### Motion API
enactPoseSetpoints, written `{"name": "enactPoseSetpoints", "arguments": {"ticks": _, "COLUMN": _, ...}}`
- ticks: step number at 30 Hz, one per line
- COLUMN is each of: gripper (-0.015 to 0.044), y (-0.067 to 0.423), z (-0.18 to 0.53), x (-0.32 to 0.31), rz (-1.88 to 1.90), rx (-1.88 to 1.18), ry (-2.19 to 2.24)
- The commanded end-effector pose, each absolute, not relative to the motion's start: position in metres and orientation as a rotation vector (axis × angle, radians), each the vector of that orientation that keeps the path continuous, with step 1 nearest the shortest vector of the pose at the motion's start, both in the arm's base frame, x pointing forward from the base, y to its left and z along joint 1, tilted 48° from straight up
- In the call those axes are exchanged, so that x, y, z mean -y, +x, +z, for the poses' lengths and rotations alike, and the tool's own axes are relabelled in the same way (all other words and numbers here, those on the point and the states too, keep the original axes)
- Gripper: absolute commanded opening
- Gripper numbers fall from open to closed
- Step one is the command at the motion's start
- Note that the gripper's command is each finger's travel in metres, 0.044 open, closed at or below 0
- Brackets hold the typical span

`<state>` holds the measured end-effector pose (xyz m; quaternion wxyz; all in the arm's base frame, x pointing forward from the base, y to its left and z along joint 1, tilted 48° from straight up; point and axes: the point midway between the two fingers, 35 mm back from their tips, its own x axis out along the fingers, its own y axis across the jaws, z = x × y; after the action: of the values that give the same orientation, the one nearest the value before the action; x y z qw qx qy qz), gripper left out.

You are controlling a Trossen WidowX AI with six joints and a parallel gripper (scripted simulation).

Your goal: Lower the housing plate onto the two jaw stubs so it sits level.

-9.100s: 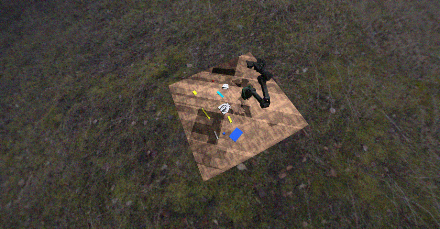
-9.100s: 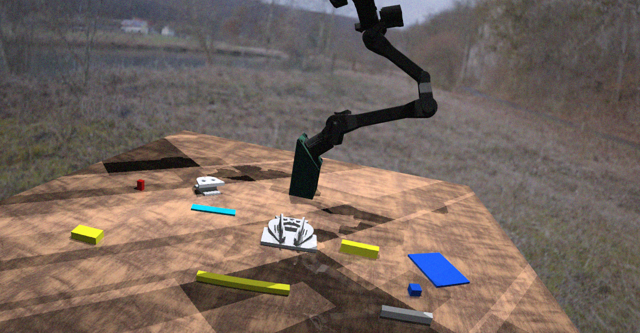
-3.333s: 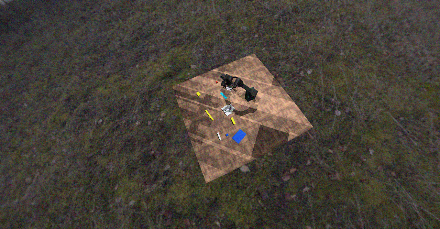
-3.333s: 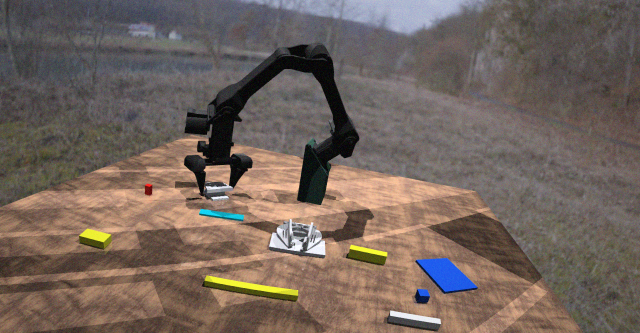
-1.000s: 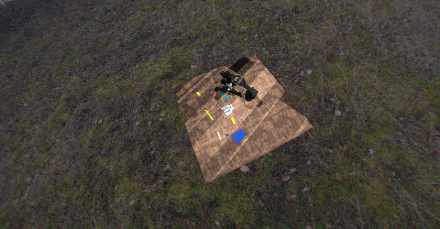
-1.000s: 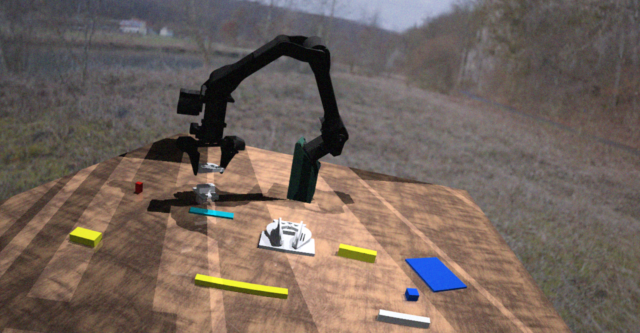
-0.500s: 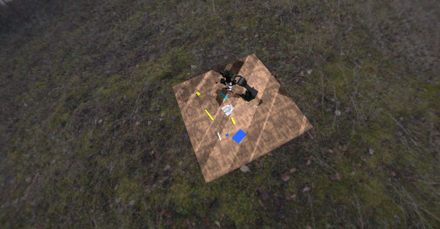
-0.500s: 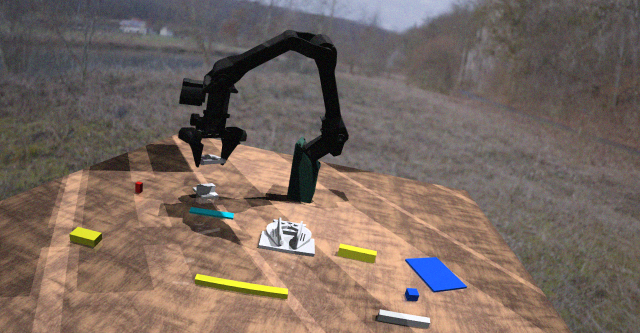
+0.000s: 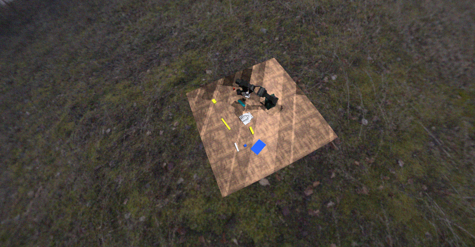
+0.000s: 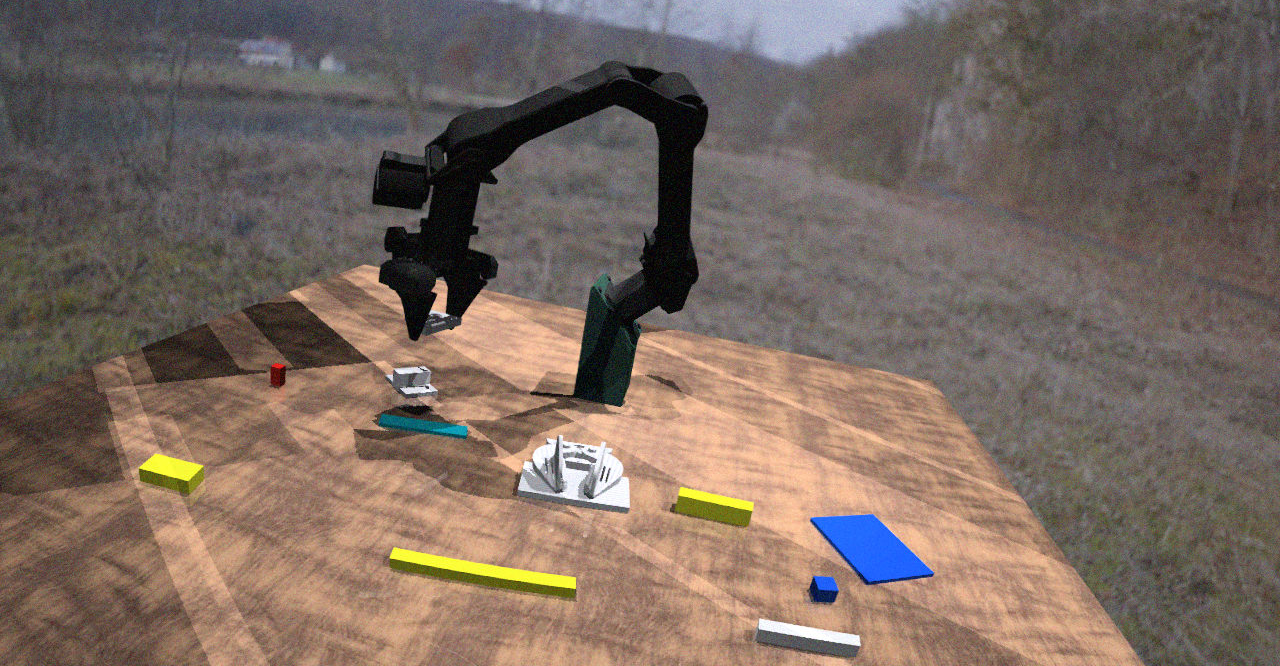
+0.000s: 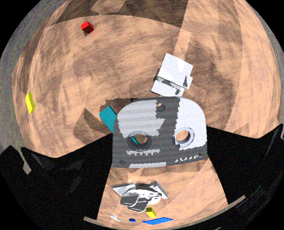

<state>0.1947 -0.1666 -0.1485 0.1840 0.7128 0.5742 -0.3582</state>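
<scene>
My gripper point(image 10: 437, 327) is shut on the housing plate point(image 10: 439, 322) point(image 11: 159, 128), a light grey plate with two round holes and a rounded edge. It holds the plate in the air above the table, behind and to the left of the jaw assembly in the exterior view. The white base with the two jaws point(image 9: 246, 118) point(image 10: 574, 478) point(image 11: 142, 196) stands on the table, the jaws upright on it. In the wrist view the plate spans between both dark fingers, and the base shows beyond its lower edge. The jaw stubs are too small to tell apart.
A white stepped block point(image 10: 412, 381) point(image 11: 174, 75) stands below the held plate. A teal bar point(image 9: 241, 103) point(image 10: 422, 426) point(image 11: 108, 118) lies between it and the base. Yellow blocks point(image 10: 713, 506) point(image 10: 170, 474), a long yellow bar point(image 10: 483, 573), a blue plate point(image 10: 870, 548), a blue cube point(image 10: 823, 588), a white bar point(image 10: 807, 638) and a red block point(image 10: 278, 375) lie around.
</scene>
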Motion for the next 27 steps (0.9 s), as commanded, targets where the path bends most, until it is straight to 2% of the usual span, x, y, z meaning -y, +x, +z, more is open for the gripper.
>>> {"name": "enactPoseSetpoints", "arguments": {"ticks": 1, "gripper": 0.0351, "y": 0.203, "z": -0.139, "x": 0.158, "rz": -0.896, "rx": -1.645, "ry": 1.937}}
{"name": "enactPoseSetpoints", "arguments": {"ticks": 27, "gripper": 0.0351, "y": 0.248, "z": -0.084, "x": 0.114, "rz": -0.275, "rx": -1.650, "ry": 1.457}}
